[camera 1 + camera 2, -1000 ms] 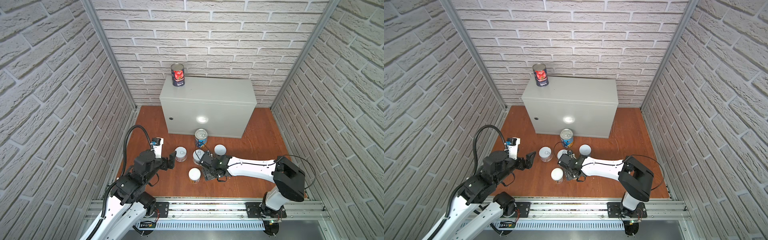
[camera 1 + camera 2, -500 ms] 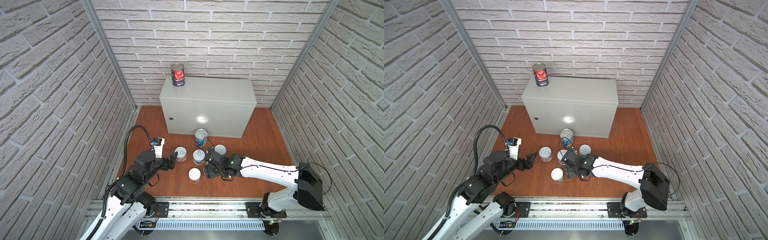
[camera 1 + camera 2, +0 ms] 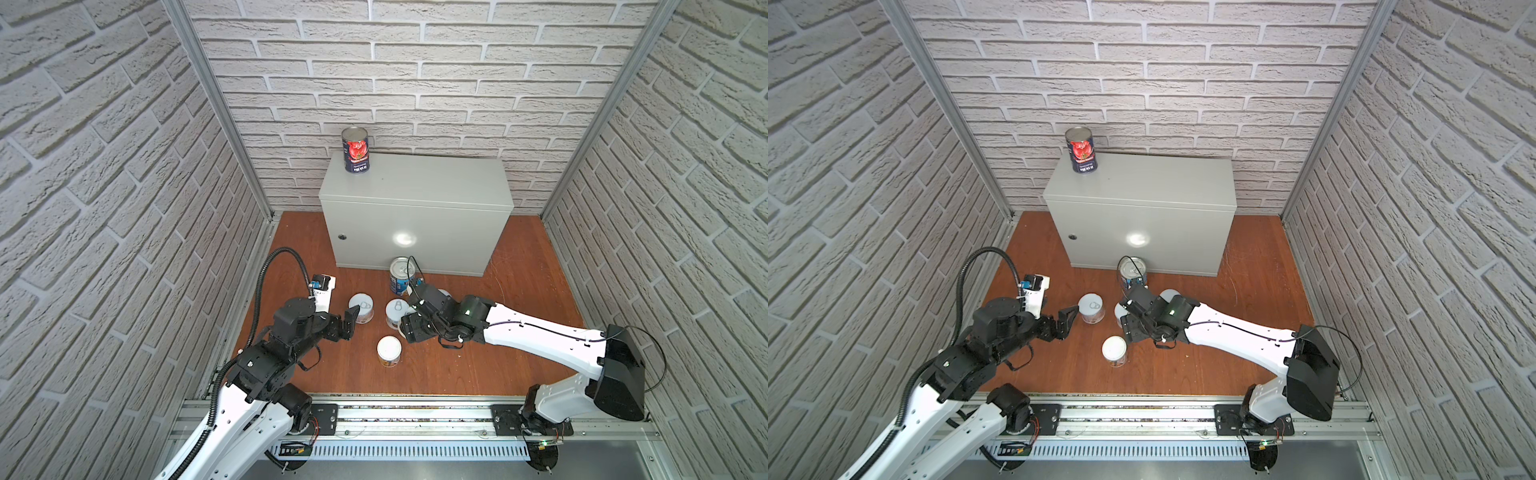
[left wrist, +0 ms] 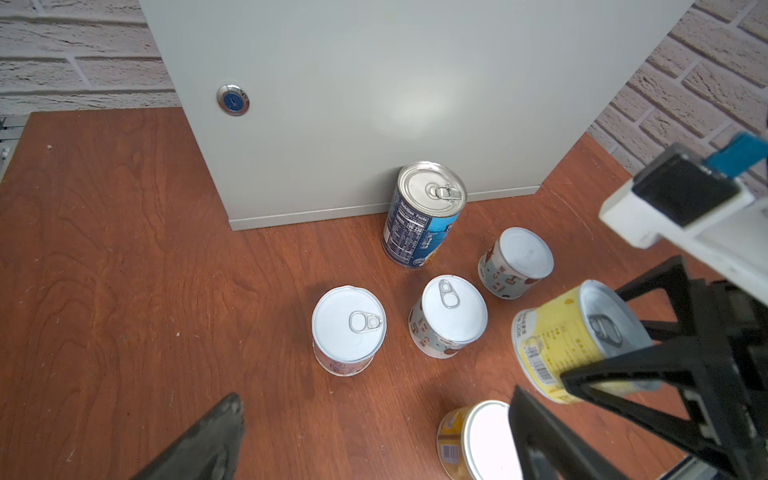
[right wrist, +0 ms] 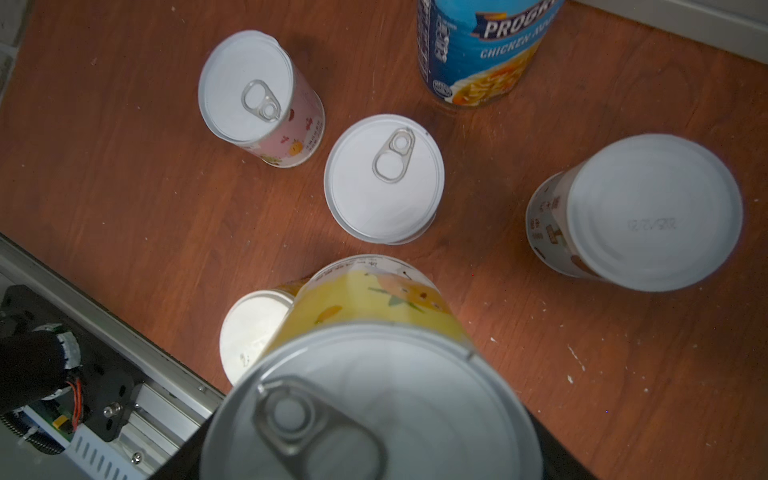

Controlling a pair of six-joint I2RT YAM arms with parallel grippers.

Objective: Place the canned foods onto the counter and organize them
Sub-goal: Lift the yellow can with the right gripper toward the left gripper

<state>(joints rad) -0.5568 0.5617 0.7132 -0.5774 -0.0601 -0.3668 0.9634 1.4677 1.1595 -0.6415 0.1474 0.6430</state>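
A tilted yellow can (image 4: 561, 345) is clamped in the right gripper (image 3: 409, 328); the counter (image 3: 415, 183) lies farther back and higher. The left gripper (image 3: 351, 322) is spread wide, empty.

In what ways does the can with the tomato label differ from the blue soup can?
The tomato can stands on top of the counter, at its far left corner in both top views; the blue soup can stands on the wooden floor, in front of the counter. The tomato can's label is dark with a red tomato; the blue soup can's label is blue with white print. Both are tall, upright and silver-topped.
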